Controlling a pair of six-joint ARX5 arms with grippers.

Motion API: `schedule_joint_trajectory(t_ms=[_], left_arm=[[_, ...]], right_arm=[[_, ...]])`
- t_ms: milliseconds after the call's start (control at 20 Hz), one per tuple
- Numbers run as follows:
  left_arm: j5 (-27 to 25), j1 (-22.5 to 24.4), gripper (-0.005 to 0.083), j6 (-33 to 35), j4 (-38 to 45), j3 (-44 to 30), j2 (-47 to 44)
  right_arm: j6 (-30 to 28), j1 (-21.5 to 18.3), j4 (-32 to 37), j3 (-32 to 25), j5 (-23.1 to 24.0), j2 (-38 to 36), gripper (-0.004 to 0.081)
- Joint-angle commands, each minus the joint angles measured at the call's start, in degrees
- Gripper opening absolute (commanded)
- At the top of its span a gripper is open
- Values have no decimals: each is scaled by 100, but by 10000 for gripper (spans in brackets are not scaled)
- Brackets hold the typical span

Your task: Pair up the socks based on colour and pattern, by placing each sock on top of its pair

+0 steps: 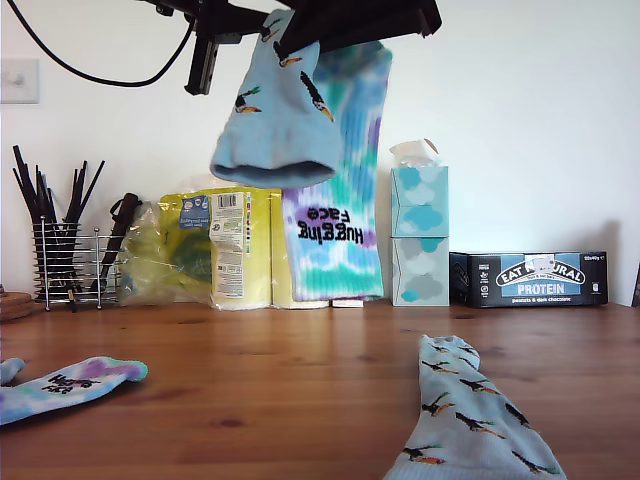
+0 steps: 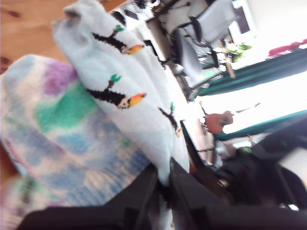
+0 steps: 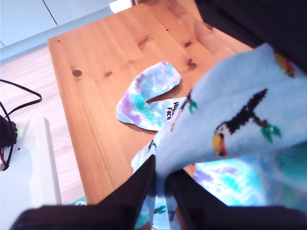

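Note:
High over the table hang two socks. One is a light blue bird sock (image 1: pixel 275 110), the other a tie-dye sock (image 1: pixel 340 230) with black lettering just behind it. Black arm parts (image 1: pixel 350 20) hold them at the exterior view's top edge; which arm is which I cannot tell. My first gripper (image 2: pixel 163 187) is shut on the bird sock (image 2: pixel 129 91), with the tie-dye sock (image 2: pixel 62 129) lying against it. My second gripper (image 3: pixel 162 179) is also shut on the bird sock (image 3: pixel 240 120). A second tie-dye sock (image 1: pixel 65 385) (image 3: pixel 148 103) lies flat on the table at the exterior view's lower left. A second bird sock (image 1: pixel 470 425) lies at its lower right.
Along the back wall stand a wire basket of black sticks (image 1: pixel 70 260), a yellow package (image 1: pixel 215 250), two stacked tissue boxes (image 1: pixel 420 235) and a dark protein-bar box (image 1: pixel 528 278). Bare wooden table (image 1: pixel 290 390) lies between the two flat socks. The second wrist view shows the table's edge (image 3: pixel 72 124) and the floor.

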Motion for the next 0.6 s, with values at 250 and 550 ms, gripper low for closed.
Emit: schedule_joint_trajectory(t_ms=[250,550], left_arm=[[-1147,216,168,728,-907,70,-146],[-2417,439,270,1364,-1443,70,-146]], right_arm=[[356,55,-553,-2,-52,31,-13],[1180,50,-595,57,-334,-11,-13]])
